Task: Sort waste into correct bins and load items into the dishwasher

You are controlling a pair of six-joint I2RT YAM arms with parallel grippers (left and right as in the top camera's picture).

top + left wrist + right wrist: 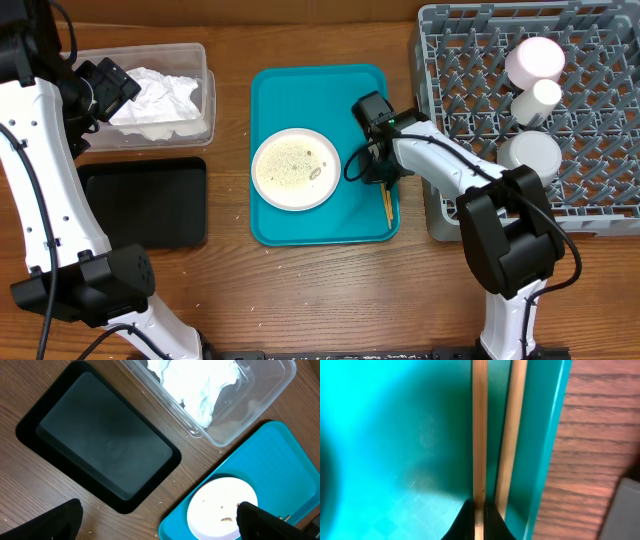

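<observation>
Right fingers closed on a wooden chopstick at the teal tray's edge, beside the crumb-strewn plate. Left fingers spread wide by the napkin in the clear tub.

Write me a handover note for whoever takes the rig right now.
Left gripper open, near the clear tub, which holds the napkin.
Right gripper shut on one chopstick at the teal tray's right edge.
Black tray holds nothing.
Far bowl, near bowl and cup are in the dish rack.
Left: bin the rice scraps, rack the plate and second chopstick.
</observation>
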